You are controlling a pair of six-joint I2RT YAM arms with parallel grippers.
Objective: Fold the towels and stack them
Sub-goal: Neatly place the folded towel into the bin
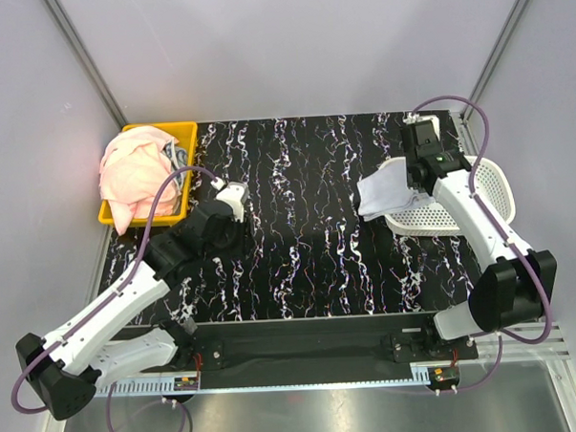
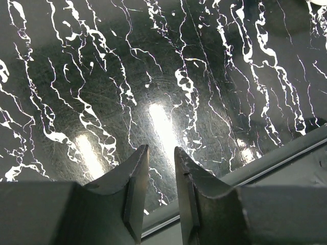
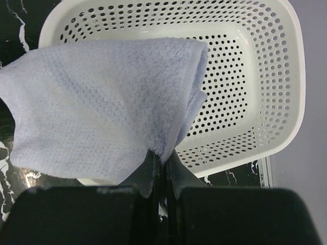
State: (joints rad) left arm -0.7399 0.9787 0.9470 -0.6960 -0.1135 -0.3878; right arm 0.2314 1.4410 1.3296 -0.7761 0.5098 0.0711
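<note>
The pale blue-white towel [image 3: 102, 107], a soft cloth with a waffle-textured face, is pinched by one edge between the fingertips of the right gripper [image 3: 159, 166]. The two dark fingers are pressed together on the fabric. From that pinch the cloth fans out ahead of the fingers and to their left, folded over itself along the side nearest the grip. In the overhead view it hangs from the right gripper [image 1: 411, 180] as a flat, folded piece [image 1: 383, 195].

Directly beyond and beneath the fingertips sits the white perforated plastic basket [image 3: 245, 138], rectangular with rounded corners. The towel covers its left part, and whether cloth and rim touch cannot be told. Ahead of and to the right of the grip, the basket's floor is bare.

The plain pink towels [image 1: 138, 173] lie heaped in the yellow plastic bin [image 1: 188, 149], near the left gripper [image 1: 232, 195], off to its left and a little beyond it.

The left gripper [image 2: 160, 150] holds its fingers a narrow gap apart with nothing between them. It is tilted over the black table with white marble veining [image 2: 204, 76], and glare spots shine just past the fingertips. The same table [image 1: 307, 206] spreads between the two grippers, which are well apart.
</note>
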